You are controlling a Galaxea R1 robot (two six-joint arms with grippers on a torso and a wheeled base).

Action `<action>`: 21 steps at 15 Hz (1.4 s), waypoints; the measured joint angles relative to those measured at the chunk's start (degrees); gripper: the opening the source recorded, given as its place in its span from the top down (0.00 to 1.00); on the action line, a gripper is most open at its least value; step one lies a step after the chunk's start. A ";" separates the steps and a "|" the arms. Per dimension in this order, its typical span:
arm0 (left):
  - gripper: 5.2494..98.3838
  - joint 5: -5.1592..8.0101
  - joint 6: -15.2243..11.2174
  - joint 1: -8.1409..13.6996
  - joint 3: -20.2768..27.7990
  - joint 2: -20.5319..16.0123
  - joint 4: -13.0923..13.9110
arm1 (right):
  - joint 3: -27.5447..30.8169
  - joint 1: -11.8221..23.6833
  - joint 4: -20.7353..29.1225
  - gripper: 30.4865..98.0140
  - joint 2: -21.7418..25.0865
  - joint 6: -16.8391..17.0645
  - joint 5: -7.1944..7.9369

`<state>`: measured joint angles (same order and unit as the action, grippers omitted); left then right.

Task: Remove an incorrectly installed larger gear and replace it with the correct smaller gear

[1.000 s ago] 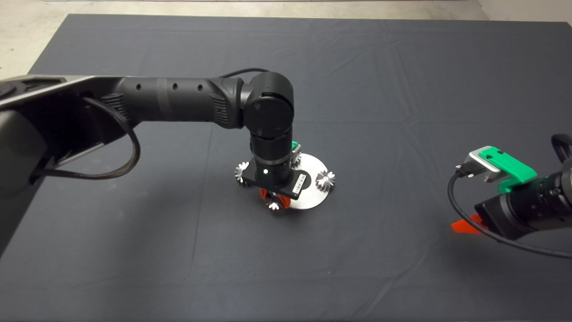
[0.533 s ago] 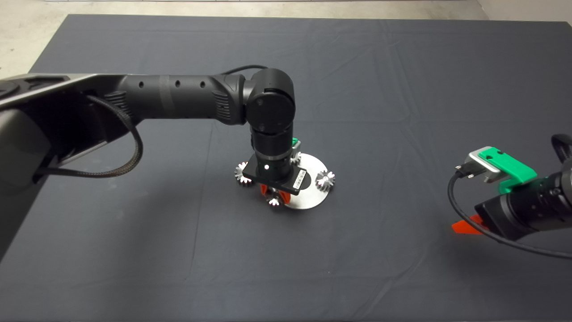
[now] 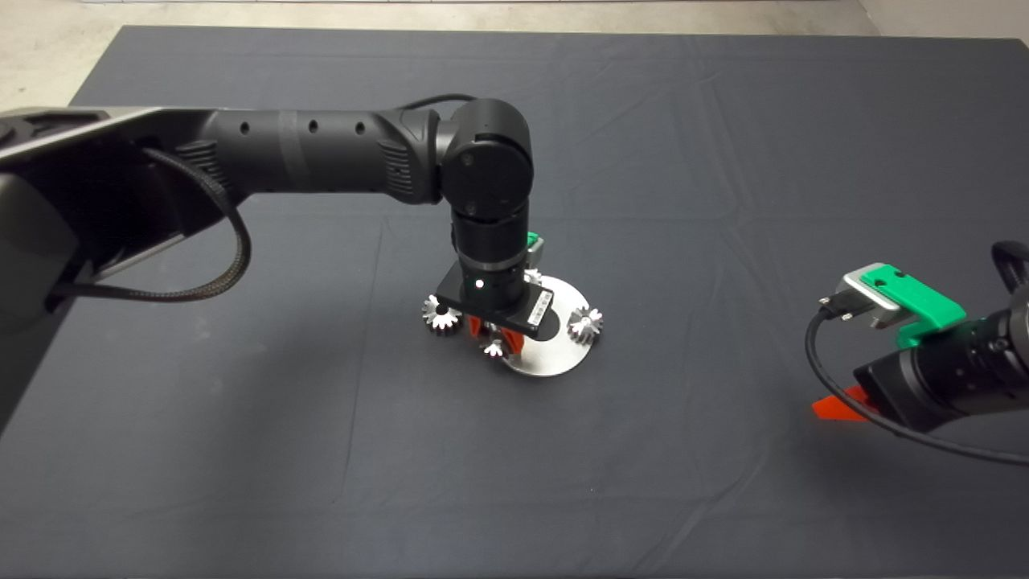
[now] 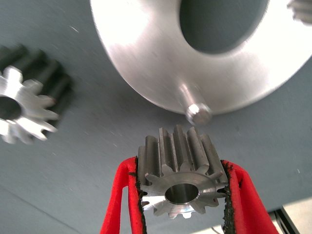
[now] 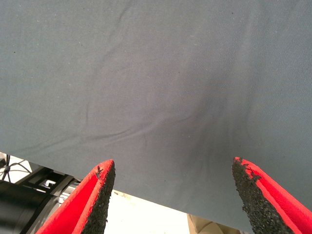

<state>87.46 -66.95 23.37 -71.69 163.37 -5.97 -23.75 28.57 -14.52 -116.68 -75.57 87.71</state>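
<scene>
Overhead, clamping the smaller gear (image 3: 494, 348) in the left gripper (image 3: 492, 344) above the plate's (image 3: 555, 360) near rim, leaving the larger gear (image 3: 440, 315) on the mat beside it; from the left wrist, aiming its bore axis along the fingers, just apart from the bare pin (image 4: 198, 113); from the right wrist, spreading the right gripper (image 5: 173, 195) wide over the mat's edge.

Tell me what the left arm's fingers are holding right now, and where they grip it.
The left gripper holds a silver gear, pinched by the toothed rim on opposite sides. The right gripper is open, holding nothing.
</scene>
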 measured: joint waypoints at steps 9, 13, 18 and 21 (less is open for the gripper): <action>0.81 0.00 4.27 0.00 -3.86 1.74 0.80 | 0.00 0.01 0.00 0.51 -0.05 -0.15 -0.04; 0.81 -0.02 6.08 0.00 -5.97 2.71 0.80 | 0.00 -0.02 0.00 0.51 -0.02 -0.37 0.01; 0.81 -0.05 6.40 -0.02 -6.36 2.71 0.80 | 0.00 -0.02 0.00 0.51 -0.02 -0.39 -0.01; 0.81 -0.05 6.42 -0.02 -6.36 2.71 0.80 | 0.00 -0.02 0.00 0.51 0.00 -0.39 -0.01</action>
<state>87.41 -60.53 23.34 -78.06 166.07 -5.18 -23.75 28.55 -14.52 -116.68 -75.96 87.70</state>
